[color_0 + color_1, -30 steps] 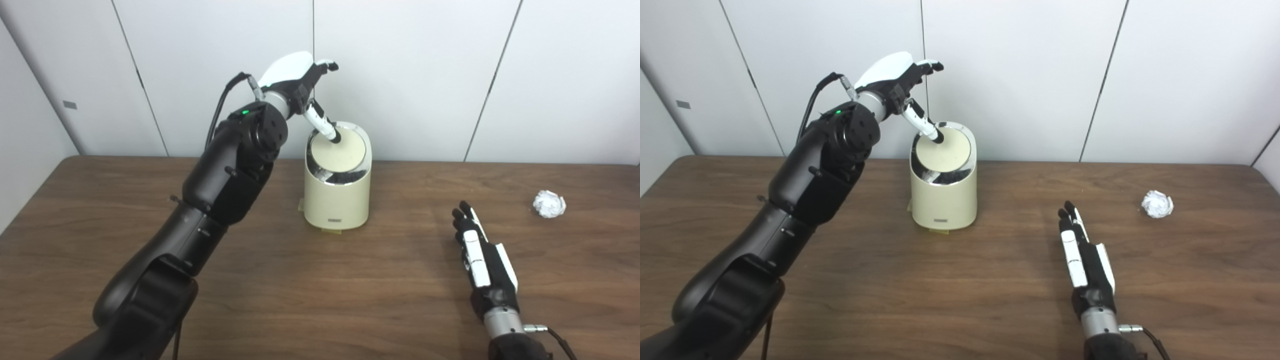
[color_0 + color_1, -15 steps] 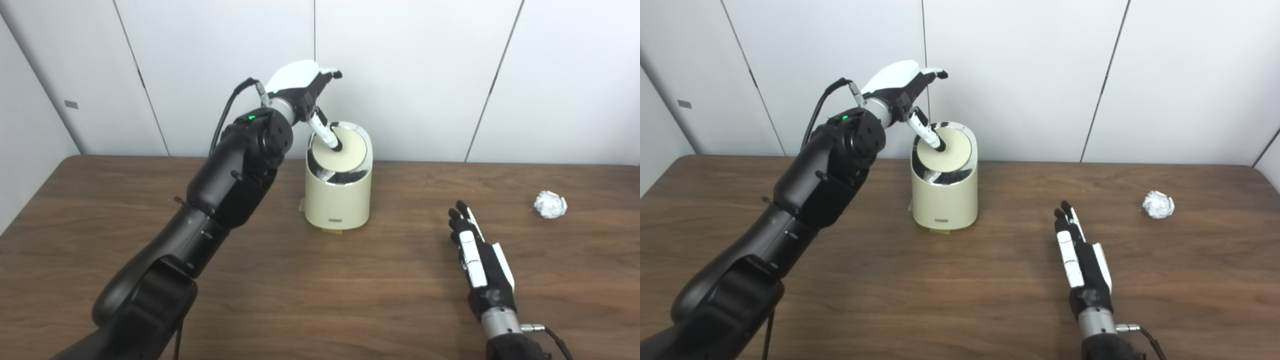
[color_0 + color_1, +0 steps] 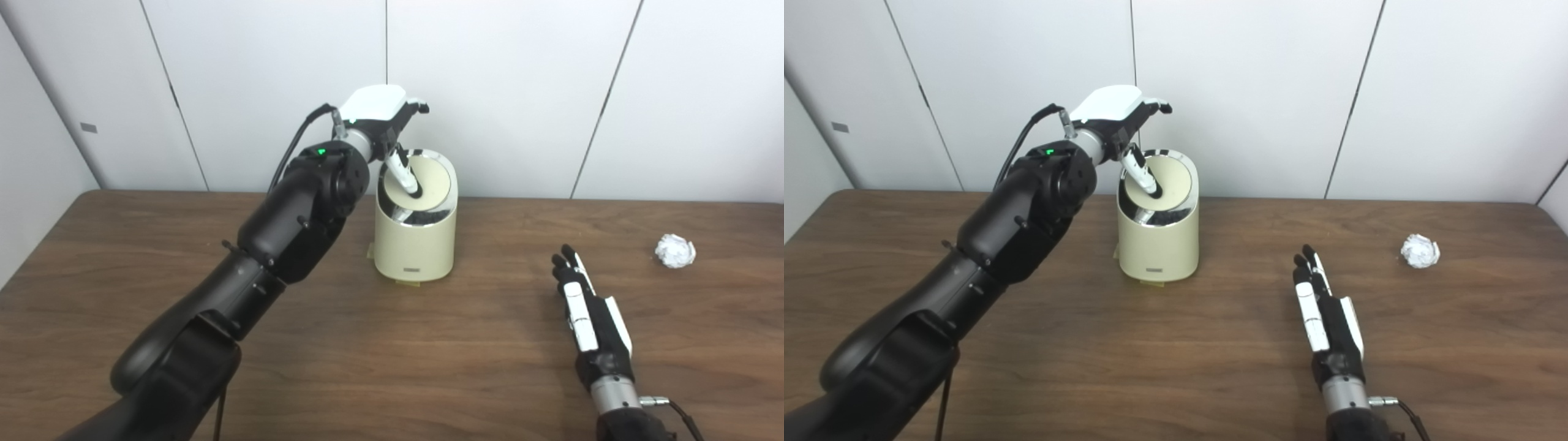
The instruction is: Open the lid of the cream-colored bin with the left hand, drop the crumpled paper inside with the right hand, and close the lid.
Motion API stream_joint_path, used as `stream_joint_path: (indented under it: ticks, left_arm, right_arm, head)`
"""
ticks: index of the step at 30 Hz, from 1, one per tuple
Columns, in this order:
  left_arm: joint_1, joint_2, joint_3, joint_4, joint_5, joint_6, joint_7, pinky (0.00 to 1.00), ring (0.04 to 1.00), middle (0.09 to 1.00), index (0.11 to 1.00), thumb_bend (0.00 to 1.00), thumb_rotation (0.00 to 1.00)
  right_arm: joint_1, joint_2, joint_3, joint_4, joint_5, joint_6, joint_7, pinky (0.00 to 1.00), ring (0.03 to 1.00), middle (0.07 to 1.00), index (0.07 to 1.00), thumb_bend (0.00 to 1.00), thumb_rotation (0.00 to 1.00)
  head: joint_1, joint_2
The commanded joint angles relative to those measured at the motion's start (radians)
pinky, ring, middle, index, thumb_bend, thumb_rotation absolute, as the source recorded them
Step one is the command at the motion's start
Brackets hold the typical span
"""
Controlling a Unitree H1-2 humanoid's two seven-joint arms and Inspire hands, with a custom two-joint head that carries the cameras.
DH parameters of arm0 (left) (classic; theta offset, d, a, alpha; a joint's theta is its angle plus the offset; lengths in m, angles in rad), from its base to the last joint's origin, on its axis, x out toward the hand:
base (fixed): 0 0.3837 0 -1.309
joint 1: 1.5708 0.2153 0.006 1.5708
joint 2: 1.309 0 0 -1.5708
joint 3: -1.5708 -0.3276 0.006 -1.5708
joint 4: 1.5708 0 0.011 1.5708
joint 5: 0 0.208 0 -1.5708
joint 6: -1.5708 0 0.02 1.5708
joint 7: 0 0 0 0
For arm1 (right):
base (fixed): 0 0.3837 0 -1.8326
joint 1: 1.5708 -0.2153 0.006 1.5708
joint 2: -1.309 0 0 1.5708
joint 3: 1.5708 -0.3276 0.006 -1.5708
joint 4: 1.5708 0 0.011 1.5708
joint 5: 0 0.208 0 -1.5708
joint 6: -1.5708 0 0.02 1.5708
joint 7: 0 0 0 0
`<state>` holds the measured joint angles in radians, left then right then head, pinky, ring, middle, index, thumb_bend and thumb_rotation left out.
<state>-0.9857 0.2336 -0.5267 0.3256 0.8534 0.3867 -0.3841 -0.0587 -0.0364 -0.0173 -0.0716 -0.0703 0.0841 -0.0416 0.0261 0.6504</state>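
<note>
Pale grey wall panels stand behind a dark brown wood-grain table (image 3: 343, 343), whose far edge runs along the foot of the wall. One cream-coloured cylindrical bin (image 3: 416, 239) stands near that far edge, a little left of centre, with bare tabletop open in front of it and to both sides. Its round cream lid (image 3: 429, 184), set in a shiny chrome ring, is shut.

One crumpled ball of white paper (image 3: 675, 250) lies far to the right, well apart from the bin and near the table's right side. Two arms are in view.

The black-and-white left hand (image 3: 383, 119) hangs above the bin's left rim with its fingers spread and holding nothing; one finger (image 3: 405, 177) points down and its tip presses on the lid. The right hand (image 3: 588, 312) is held above the table, fingers straight and together, empty, between the bin and the paper but apart from both.

Compared with a second ago, the left hand has dropped lower and moved right over the bin, its finger reaching further across the lid, which is still shut. The right hand and the paper are about where they were.
</note>
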Motion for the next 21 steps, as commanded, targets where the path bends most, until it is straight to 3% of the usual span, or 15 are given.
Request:
stream_joint_path:
  ticks: [1, 6, 14, 21]
  left_arm:
    - [-0.054, 0.003, -0.021, 0.014, 0.044, -0.026, 0.025, 0.86, 0.93, 0.942, 0.93, 1.0, 0.07]
    - [-0.041, 0.002, -0.052, 0.036, 0.08, -0.062, 0.034, 0.83, 0.917, 0.937, 0.926, 1.0, 0.07]
    - [-0.009, -0.008, -0.089, 0.052, 0.109, -0.103, 0.038, 0.88, 0.923, 0.933, 0.929, 1.0, 0.06]
    - [-0.006, -0.013, -0.053, 0.039, 0.085, -0.098, 0.025, 0.86, 0.925, 0.938, 0.932, 1.0, 0.06]
  right_arm:
    - [-0.034, 0.0, 0.001, -0.036, -0.008, -0.039, -0.005, 0.99, 0.96, 0.957, 0.987, 0.49, 0.99]
    - [-0.034, 0.006, 0.004, -0.046, -0.013, -0.028, -0.009, 0.98, 0.961, 0.955, 0.982, 0.49, 0.99]
    - [-0.038, 0.014, 0.002, -0.054, -0.007, -0.014, -0.008, 1.0, 0.961, 0.958, 0.982, 0.5, 0.97]
    - [-0.051, 0.013, -0.001, -0.039, -0.008, -0.019, -0.008, 1.0, 0.961, 0.958, 0.985, 0.5, 0.98]
  head:
    - [0.001, 0.0]
    - [0.0, 0.005]
    - [-0.003, 0.005]
    - [0.002, -0.002]
